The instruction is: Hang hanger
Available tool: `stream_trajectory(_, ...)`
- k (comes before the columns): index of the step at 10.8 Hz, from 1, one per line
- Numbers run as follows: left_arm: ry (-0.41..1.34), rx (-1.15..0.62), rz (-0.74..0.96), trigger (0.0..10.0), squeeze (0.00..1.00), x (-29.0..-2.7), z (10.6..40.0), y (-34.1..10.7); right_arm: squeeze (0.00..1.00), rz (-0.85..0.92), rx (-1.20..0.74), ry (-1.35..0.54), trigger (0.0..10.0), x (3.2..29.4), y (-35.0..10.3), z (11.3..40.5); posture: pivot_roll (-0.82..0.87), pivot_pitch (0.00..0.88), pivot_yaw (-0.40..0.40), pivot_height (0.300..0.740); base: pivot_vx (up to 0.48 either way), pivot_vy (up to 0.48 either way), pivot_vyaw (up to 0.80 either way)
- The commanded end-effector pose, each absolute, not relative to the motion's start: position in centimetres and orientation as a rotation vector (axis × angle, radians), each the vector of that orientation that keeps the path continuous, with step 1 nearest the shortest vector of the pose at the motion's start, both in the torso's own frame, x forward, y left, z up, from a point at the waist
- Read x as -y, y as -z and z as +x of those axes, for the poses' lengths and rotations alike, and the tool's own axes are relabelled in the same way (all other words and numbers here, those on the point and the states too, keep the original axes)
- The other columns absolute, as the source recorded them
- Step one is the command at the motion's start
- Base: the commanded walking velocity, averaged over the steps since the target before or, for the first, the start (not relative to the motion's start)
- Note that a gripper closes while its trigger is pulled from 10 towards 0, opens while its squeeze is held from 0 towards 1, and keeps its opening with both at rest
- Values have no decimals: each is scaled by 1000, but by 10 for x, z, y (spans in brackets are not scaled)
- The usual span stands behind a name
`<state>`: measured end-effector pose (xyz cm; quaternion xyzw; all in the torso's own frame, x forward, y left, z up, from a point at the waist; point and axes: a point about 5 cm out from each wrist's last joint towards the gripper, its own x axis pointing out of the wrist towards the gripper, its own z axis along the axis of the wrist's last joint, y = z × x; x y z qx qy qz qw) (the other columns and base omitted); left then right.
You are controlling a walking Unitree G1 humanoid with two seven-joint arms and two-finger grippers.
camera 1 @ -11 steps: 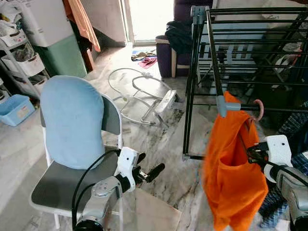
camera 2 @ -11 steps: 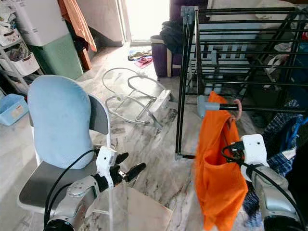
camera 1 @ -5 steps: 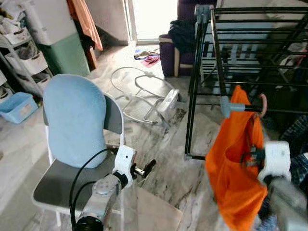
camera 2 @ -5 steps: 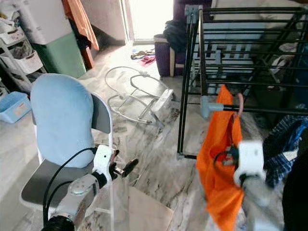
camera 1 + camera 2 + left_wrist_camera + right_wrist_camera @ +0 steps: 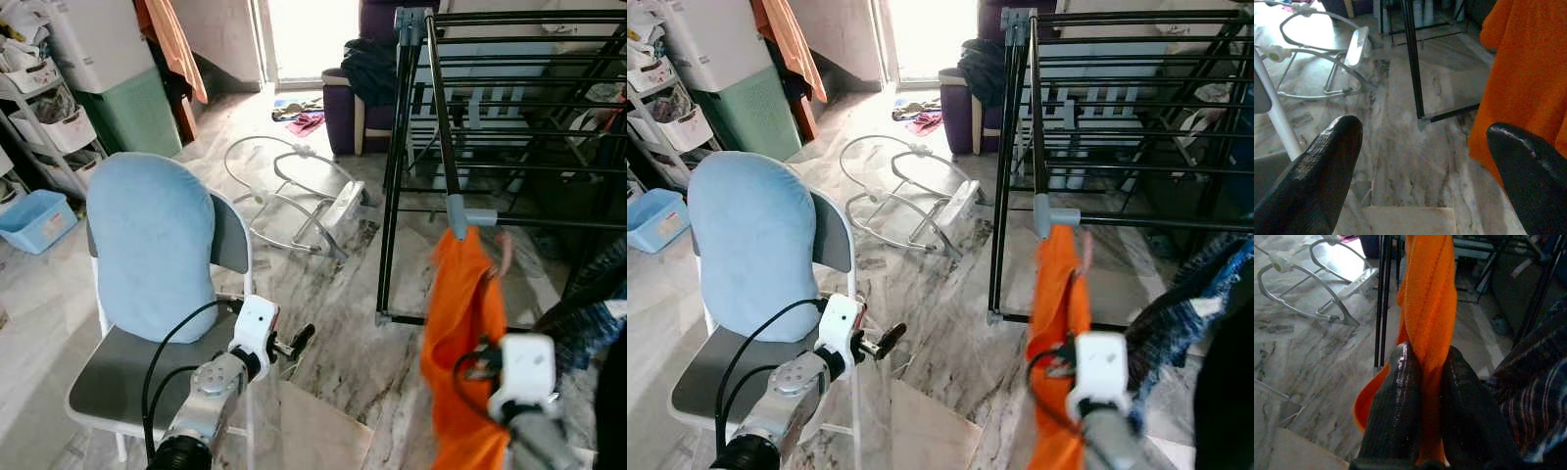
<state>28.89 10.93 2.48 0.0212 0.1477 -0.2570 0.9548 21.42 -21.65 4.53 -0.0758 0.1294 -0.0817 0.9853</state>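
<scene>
Inspector: Status of the hanger (image 5: 506,253)?

Recorder: A pink hook is faintly seen, blurred, at centre right of the left eye view, just above the orange garment (image 5: 460,343) it carries. It now sits below the grey corner joint (image 5: 458,215) of the black drying rack (image 5: 509,108). One second ago the hook was level with the lower rail beside that joint; a drop is therefore recorded, though part of the shift may be owed to head movement.

Inspector: Is the hook on a rail?

Recorder: That cannot be confirmed. The hook is smeared by motion, and contact with the rail is not resolved.

Inspector: Condition of the grippers?

Recorder: The right gripper (image 5: 1422,382) is clenched on a twisted fold of the orange garment, both fingers pressed against the cloth in the right wrist view. The cloth is grasped rather than the hanger itself. The left gripper (image 5: 1425,161) is spread wide with nothing between its fingers, held low at lower centre of the frame, beside the folding chair (image 5: 157,294) with its blue cushion (image 5: 152,245).

Inspector: Meaning for the task?

Recorder: The hanging is judged not yet secured. With the garment lower and narrower than before, the hook would appear to need lifting back to rail height.

Inspector: Surroundings?

Recorder: A baby bouncer frame (image 5: 294,196) lies on the marble floor (image 5: 333,323) at upper centre; storage drawers (image 5: 49,117) stand at upper left.
</scene>
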Motion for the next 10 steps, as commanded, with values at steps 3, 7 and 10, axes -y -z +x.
stream_trajectory(3,503,-293,59,10000,0,-109,290,-26,0,-132,-245,140,10000,201,-42,216,-233,0,74,740,0,0,0)
stream_trajectory(7,505,-289,64,10000,0,-107,290,-26,0,-113,-220,103,10000,198,-47,226,-232,0,70,740,0,0,0)
stream_trajectory(10,538,-276,54,10000,0,-106,291,-28,0,-123,-220,61,10000,191,-47,229,-234,0,70,740,0,0,0)
